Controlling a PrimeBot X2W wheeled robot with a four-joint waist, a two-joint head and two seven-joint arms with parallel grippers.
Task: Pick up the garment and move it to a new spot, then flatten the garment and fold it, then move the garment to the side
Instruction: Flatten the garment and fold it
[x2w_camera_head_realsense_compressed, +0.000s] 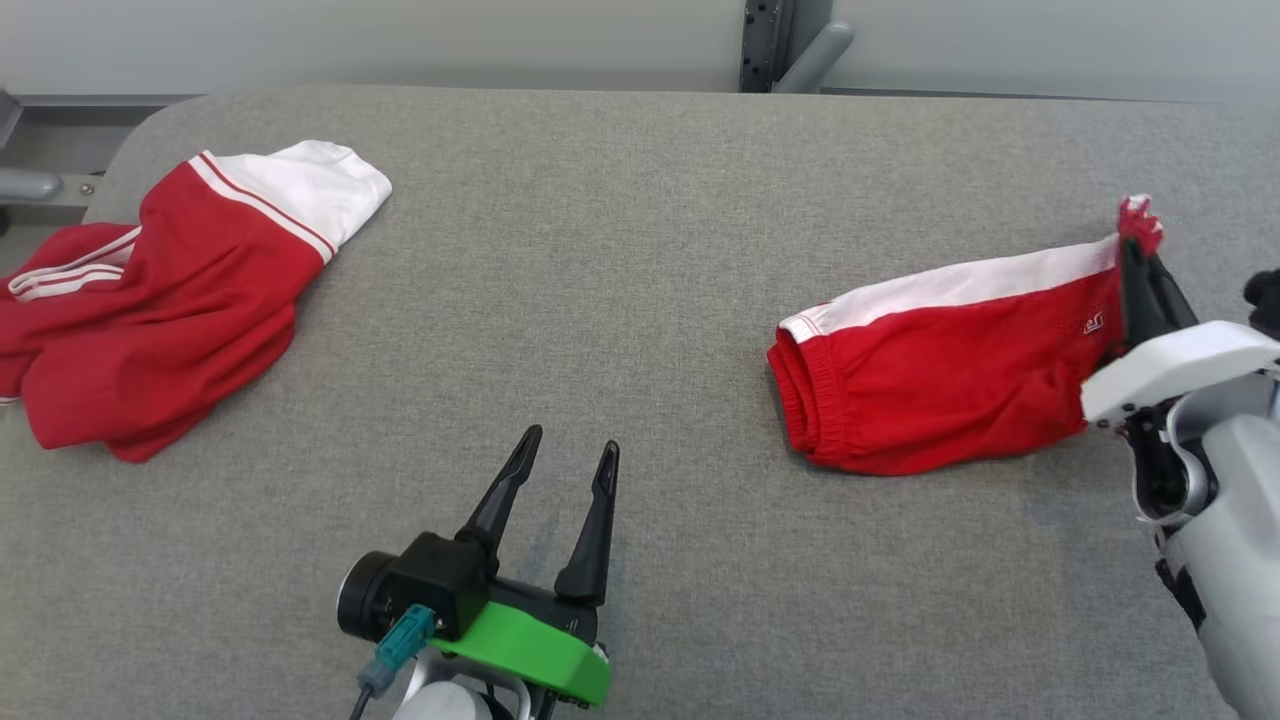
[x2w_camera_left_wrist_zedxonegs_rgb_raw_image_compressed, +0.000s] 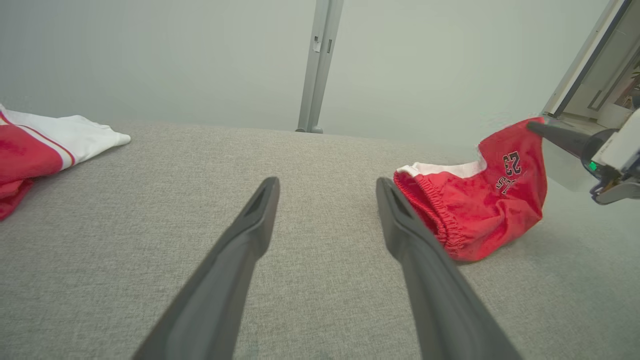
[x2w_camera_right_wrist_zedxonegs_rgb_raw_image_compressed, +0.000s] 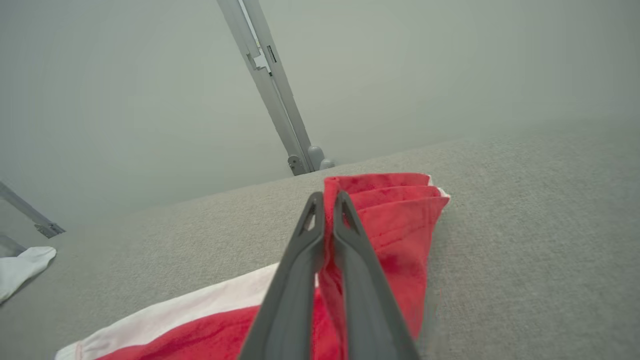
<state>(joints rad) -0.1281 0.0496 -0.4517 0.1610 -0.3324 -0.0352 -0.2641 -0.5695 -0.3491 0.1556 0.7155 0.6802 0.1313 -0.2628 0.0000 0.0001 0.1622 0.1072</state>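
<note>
**Item 1.** Grey woven-fabric table (x2w_camera_head_realsense_compressed: 620, 250). This is our landmark, and every entry below is placed against it. Its far-left corner is rounded, and a pale wall stands behind its far edge.

**Item 2.** Red jersey shorts (x2w_camera_head_realsense_compressed: 940, 390) (x2w_camera_left_wrist_zedxonegs_rgb_raw_image_compressed: 480, 220) (x2w_camera_right_wrist_zedxonegs_rgb_raw_image_compressed: 395, 220), with a white side band and a gathered elastic waistband.
- They are folded into a narrow bundle on the table's right half.
- The waistband end points toward the table's middle, and the other end reaches toward its right edge.
- In the left wrist view we note a dark "23" above a line of lettering that we cannot read.

**Item 3.** Right gripper (x2w_camera_head_realsense_compressed: 1130, 245) (x2w_camera_left_wrist_zedxonegs_rgb_raw_image_compressed: 532, 126) (x2w_camera_right_wrist_zedxonegs_rgb_raw_image_compressed: 325, 197), at the table's right edge.
- Its two long dark fingers are pressed flat together on the right-hand corner of the red jersey shorts.
- A tuft of red cloth stands out past the tips.
- That corner appears raised off the table while the waistband end lies on it. The angle is too oblique for us to be sure.

**Item 4.** Left gripper (x2w_camera_head_realsense_compressed: 572, 440) (x2w_camera_left_wrist_zedxonegs_rgb_raw_image_compressed: 326, 182), over the table's near edge, about midway along it.
- The fingers are spread wide with nothing between them and point toward the table's far side.
- A bright green plastic collar (x2w_camera_head_realsense_compressed: 530, 650) sits behind them.

**Item 5.** Crumpled red-and-white striped garment (x2w_camera_head_realsense_compressed: 170, 290) (x2w_camera_left_wrist_zedxonegs_rgb_raw_image_compressed: 30, 150). It lies in a loose heap at the table's far-left corner, its white part toward the far edge.

**Item 6.** Grey metal post (x2w_camera_head_realsense_compressed: 765, 45) (x2w_camera_left_wrist_zedxonegs_rgb_raw_image_compressed: 317, 65) (x2w_camera_right_wrist_zedxonegs_rgb_raw_image_compressed: 270, 85), just behind the table's far edge.
</note>
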